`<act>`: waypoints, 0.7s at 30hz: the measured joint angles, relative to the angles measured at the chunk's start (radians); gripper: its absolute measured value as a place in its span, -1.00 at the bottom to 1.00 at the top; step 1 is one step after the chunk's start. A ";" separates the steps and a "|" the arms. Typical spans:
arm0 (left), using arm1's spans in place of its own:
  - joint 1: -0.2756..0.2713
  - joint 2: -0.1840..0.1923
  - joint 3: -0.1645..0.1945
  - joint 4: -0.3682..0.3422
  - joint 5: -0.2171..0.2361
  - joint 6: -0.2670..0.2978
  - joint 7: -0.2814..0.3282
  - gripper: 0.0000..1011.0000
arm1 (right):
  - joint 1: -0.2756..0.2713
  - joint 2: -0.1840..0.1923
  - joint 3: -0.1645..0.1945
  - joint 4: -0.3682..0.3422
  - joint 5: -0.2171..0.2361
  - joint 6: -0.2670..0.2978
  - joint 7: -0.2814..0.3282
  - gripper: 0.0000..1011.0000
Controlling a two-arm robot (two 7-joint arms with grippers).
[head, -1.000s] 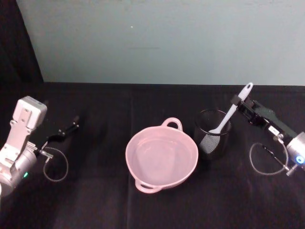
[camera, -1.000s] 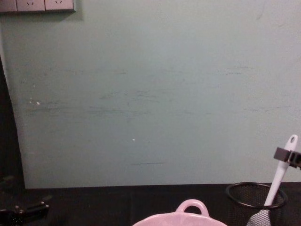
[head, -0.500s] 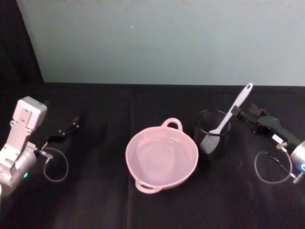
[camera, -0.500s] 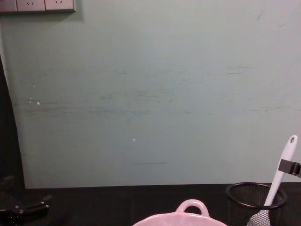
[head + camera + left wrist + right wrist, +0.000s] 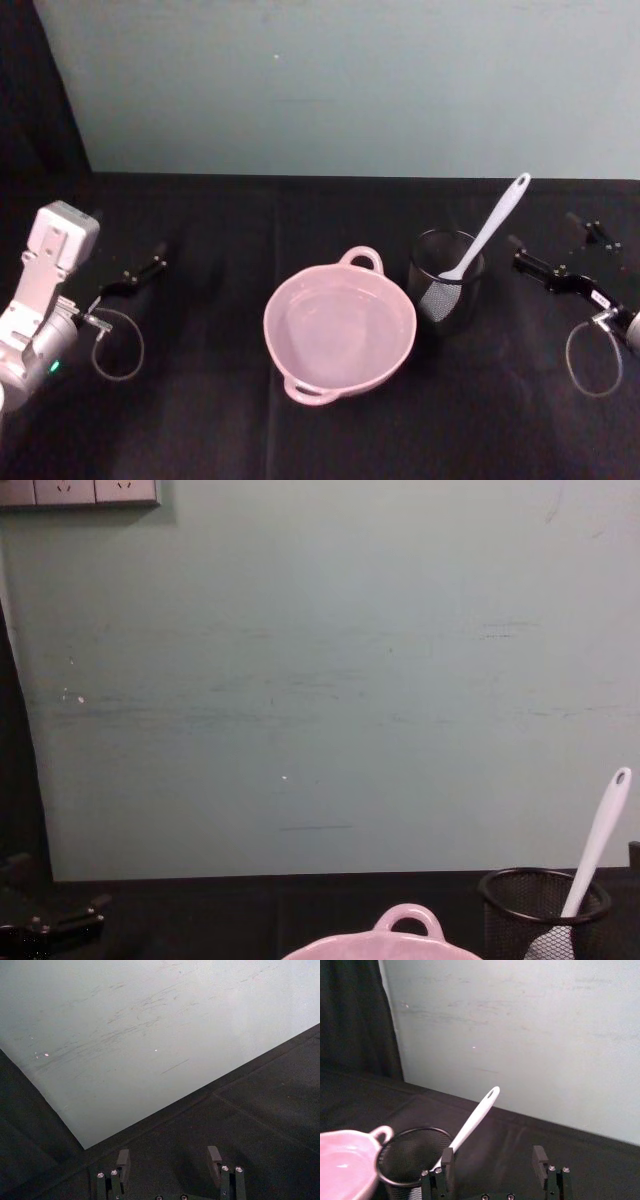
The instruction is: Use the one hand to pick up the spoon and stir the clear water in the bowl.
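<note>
Leaning in the black mesh cup [image 5: 446,288], the spoon [image 5: 487,232] rests with its broad head down inside and its holed handle end sticking up past the rim, angled away from the pink bowl [image 5: 339,327]. That cup stands just beside the bowl, on its right, both on the black table [image 5: 250,220]. Clear water sits in the bowl, flat and undisturbed. The right pincer [image 5: 556,253] hangs well to the right of the cup, jaws spread wide with nothing between them; from its own wrist camera the handle shows ahead of the pincer [image 5: 492,1162], off toward one finger. The left pincer [image 5: 140,272] is parked far to the left of the bowl, also open and empty.

Stirring is over; the spoon is ungrasped. The right pincer has let go of the thin, tilted handle and is drawing away to the right.
</note>
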 joint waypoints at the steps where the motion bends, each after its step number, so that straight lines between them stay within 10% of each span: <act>1: 0.000 0.000 0.000 0.000 0.000 0.000 0.000 0.99 | 0.005 -0.003 -0.005 0.005 -0.033 -0.014 -0.014 0.98; 10: 0.000 0.000 0.000 0.000 0.000 0.000 0.000 0.99 | 0.046 -0.040 -0.035 0.103 -0.177 -0.074 -0.068 0.98; 21: 0.000 0.000 0.000 0.000 0.000 0.000 0.000 0.99 | 0.045 -0.067 -0.031 0.132 -0.198 0.001 -0.091 0.98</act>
